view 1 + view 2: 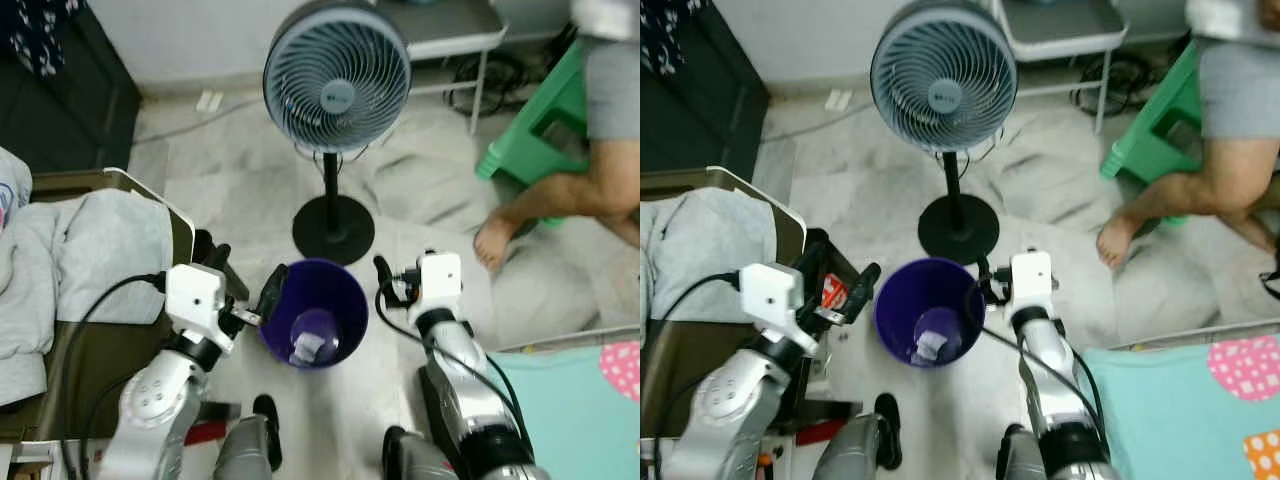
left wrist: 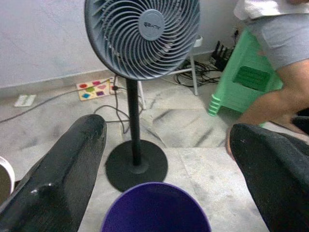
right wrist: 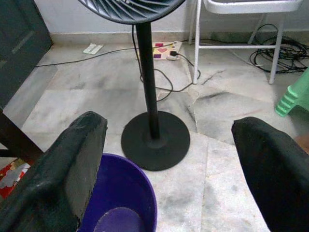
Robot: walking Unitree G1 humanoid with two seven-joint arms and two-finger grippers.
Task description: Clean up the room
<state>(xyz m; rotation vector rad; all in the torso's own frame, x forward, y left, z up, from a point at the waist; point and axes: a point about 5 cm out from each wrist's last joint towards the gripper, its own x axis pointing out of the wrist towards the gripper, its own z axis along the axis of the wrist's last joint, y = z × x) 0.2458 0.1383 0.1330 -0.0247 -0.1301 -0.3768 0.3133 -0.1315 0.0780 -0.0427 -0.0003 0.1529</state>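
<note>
The bin, a purple plastic one, stands on the marble floor directly ahead of you, low in the head views. A pale crumpled scrap lies at its bottom, along with a lighter patch you cannot identify.

Left gripper: it sits at the bin's 9 o'clock, with its fingers spread wide and empty; one tip is at or just over the rim. In the left wrist view the bin's rim shows between the two fingers.

Right gripper: it sits at the bin's 3 o'clock, just beside the rim. Its fingers are also spread wide and hold nothing. In the right wrist view the bin lies under the one finger.

At the bin's 12 o'clock, just beyond it, you see the round black base of a fan, whose grey head faces up towards the camera. Cables run across the floor behind the base towards a power strip.

At 1 to 2 o'clock, well apart, a person's bare leg and foot rest on the floor beside a green stool. A white-framed chair stands past the fan.

At 9 o'clock, grey cloth lies heaped in a dark, pale-rimmed container. A red wrapper shows beside the left gripper. At 4 o'clock a teal bed sheet enters the frame.
</note>
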